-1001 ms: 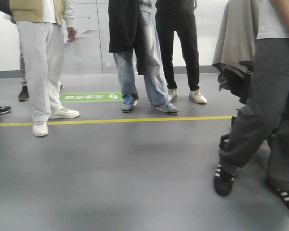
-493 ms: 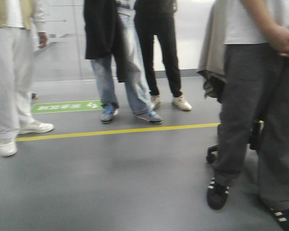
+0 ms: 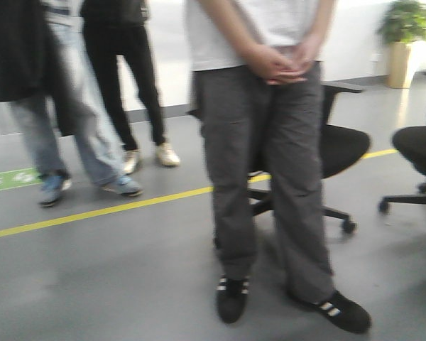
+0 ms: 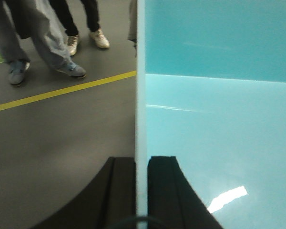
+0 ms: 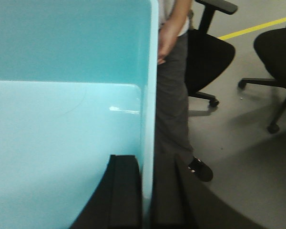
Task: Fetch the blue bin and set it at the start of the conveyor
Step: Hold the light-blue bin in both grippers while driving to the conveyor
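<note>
Your left fingers [image 4: 162, 186] clamp one wall of the blue bin [image 4: 219, 143], which fills the right half of that wrist view. Your right fingers [image 5: 125, 191] pinch the opposite wall. Front view, centre frame: a man in grey trousers [image 3: 270, 163] in front of the yellow floor line [image 3: 92, 213].

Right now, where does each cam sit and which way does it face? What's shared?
Front view: low, facing forward at a man in grey trousers, an office chair and a yellow floor line; no robot parts.
Left wrist: looks along the left gripper, clamped on the left wall of the blue bin.
Right wrist: looks along the right gripper, clamped on its right wall.
Shared: bin in both wrist views; man in front and right wrist.
</note>
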{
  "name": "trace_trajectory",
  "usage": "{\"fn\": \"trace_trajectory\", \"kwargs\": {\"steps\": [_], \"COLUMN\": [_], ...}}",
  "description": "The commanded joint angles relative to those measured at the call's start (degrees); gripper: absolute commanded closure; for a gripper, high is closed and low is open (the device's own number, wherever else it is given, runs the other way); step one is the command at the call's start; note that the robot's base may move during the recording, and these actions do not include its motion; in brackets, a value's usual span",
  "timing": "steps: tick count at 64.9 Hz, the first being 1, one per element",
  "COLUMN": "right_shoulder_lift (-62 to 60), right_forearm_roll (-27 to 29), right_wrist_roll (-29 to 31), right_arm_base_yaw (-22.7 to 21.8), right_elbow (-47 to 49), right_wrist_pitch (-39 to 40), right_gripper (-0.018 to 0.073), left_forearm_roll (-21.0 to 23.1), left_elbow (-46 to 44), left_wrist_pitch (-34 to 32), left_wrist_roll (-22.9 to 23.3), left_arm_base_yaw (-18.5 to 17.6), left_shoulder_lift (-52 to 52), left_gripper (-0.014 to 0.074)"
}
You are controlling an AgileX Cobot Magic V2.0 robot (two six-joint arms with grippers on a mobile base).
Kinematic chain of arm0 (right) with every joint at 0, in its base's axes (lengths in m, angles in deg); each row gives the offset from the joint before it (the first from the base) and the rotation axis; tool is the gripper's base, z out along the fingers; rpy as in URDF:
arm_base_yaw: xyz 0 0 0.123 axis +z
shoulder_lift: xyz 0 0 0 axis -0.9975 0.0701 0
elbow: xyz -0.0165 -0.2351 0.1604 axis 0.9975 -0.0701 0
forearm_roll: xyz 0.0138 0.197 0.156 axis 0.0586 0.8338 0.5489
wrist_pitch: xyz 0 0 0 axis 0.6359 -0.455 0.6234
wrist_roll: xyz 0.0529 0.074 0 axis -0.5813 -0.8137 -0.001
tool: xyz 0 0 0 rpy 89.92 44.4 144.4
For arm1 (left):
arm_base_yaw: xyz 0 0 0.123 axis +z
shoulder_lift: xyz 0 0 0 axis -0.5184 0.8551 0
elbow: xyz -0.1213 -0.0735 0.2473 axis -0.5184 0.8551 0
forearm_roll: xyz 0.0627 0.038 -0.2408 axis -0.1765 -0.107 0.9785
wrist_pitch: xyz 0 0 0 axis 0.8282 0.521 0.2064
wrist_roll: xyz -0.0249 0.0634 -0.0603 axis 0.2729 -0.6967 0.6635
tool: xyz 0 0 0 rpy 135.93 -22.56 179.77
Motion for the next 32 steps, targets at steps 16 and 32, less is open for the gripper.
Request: {"fn": "trace_trajectory", "kwargs": {"steps": [16, 32], "right_shoulder_lift": [-0.6, -0.6], "right_forearm_roll": [-1.3, -1.3], "right_wrist_roll": [0.6, 0.6], "right_arm_base_yaw": [0.1, 0.1], "right_elbow": [0.6, 0.6], "right_wrist_pitch": [1.3, 1.3], "right_gripper": [0.0724, 0.0724], "left_forearm_roll": [-2.1, -2.1], "left_elbow": [-0.8, -0.8], "left_wrist_pitch": [-2.8, -2.8], "left_wrist_roll": [0.1, 0.1], "left_arm_base_yaw": [-0.4, -0.4], "left_shoulder_lift": [-0.5, -0.5], "left_gripper": [0.0708, 0.0708]}}
